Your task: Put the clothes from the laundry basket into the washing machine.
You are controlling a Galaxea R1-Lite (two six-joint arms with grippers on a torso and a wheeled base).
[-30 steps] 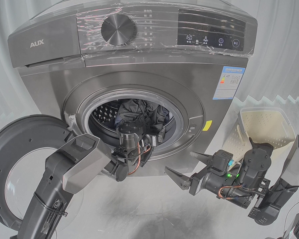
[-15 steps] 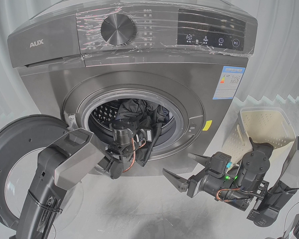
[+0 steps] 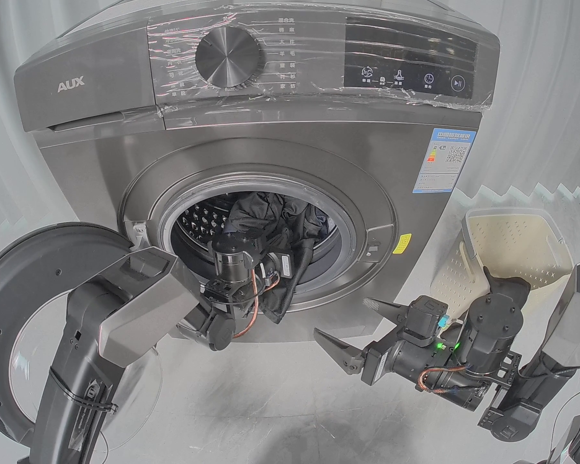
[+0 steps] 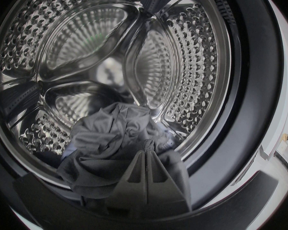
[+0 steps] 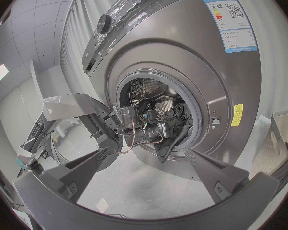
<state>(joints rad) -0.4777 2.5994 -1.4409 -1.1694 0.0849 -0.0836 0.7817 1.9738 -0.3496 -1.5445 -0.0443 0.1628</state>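
Hanging low before the washing machine (image 3: 290,143), the right gripper (image 3: 343,320) has its fingers spread wide and carries nothing. Beyond it, at the mouth of the drum (image 4: 86,32), the left gripper (image 4: 146,150) has its fingers pressed together, pinching a fold of the dark garment (image 3: 270,217). Most of that garment is heaped on the drum's lower wall, but one tail droops over the door seal (image 3: 347,243) and hangs outside. Off to the right, beside the machine, the laundry basket (image 3: 496,214) still has a dark cloth draped over its near rim, though the right arm hides part of its inside. The hanging tail is the risk: letting go this close to the mouth, or backing out while clamped, could drag the cloth onto the floor (image 3: 270,407).
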